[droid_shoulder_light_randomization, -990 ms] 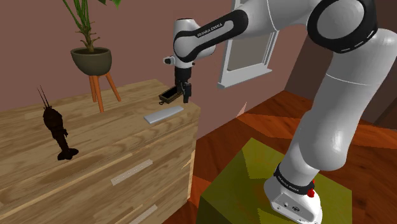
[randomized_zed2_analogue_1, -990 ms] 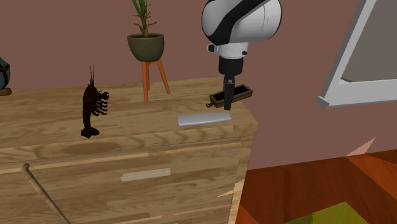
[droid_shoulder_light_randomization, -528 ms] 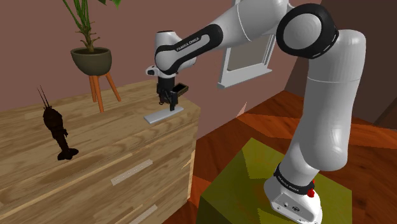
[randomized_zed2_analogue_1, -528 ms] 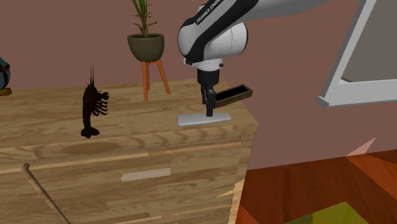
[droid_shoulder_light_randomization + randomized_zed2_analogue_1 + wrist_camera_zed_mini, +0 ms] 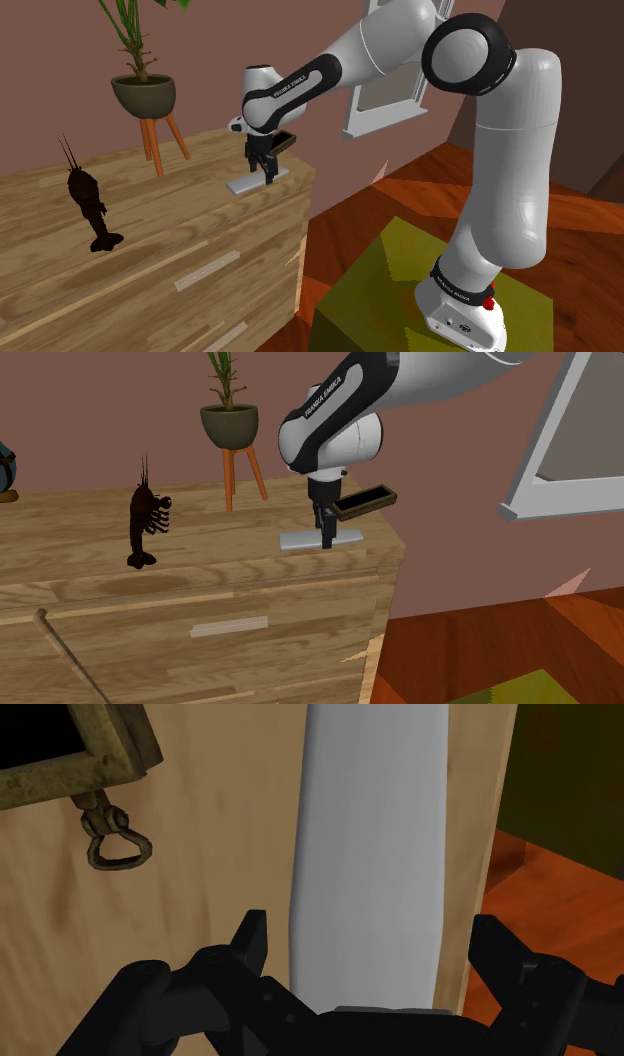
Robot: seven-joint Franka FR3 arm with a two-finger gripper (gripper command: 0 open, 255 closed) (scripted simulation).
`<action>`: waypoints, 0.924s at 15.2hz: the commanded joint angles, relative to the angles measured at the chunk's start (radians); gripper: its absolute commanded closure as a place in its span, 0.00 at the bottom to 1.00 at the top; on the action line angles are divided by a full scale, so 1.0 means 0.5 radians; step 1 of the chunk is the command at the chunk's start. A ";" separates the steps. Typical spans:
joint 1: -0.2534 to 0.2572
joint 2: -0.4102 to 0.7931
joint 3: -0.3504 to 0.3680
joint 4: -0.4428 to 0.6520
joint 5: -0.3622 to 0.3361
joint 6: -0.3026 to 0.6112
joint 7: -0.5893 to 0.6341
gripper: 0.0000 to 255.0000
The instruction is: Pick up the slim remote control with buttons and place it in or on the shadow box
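Note:
The slim remote (image 5: 244, 184) (image 5: 299, 539) is a plain pale grey slab lying flat on the wooden dresser top (image 5: 150, 215), close to its front corner. My gripper (image 5: 266, 178) (image 5: 326, 541) (image 5: 372, 939) points down over the remote's middle. It is open, and in the wrist view its fingers (image 5: 254, 936) stand on either side of the remote (image 5: 375, 844) with small gaps. The shadow box (image 5: 284, 140) (image 5: 364, 501) (image 5: 70, 744), dark inside with an olive frame and a ring hanger (image 5: 116, 847), sits just beyond the remote near the dresser's corner.
A dark lobster figure (image 5: 90, 205) (image 5: 146, 524) stands on the dresser toward the shoulder view's left. On the dresser is a potted plant on a wooden stand (image 5: 143, 95) (image 5: 229, 424). The dresser edge drops to a red-brown floor (image 5: 350, 215). A window frame (image 5: 385, 95) hangs on the wall.
My arm swung from above the shadow box over to the remote and came down until the fingers straddle it. The fingers stayed open; remote and box have not moved.

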 commanded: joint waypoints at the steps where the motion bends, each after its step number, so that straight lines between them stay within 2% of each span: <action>1: 0.000 0.014 0.000 0.004 0.000 0.011 0.000 0.00; 7: 0.000 0.014 0.000 0.004 0.000 0.011 0.000 0.00; 8: 0.000 0.014 0.000 0.004 0.000 0.011 0.000 1.00; 14: 0.000 0.014 0.000 0.004 0.000 0.011 0.000 1.00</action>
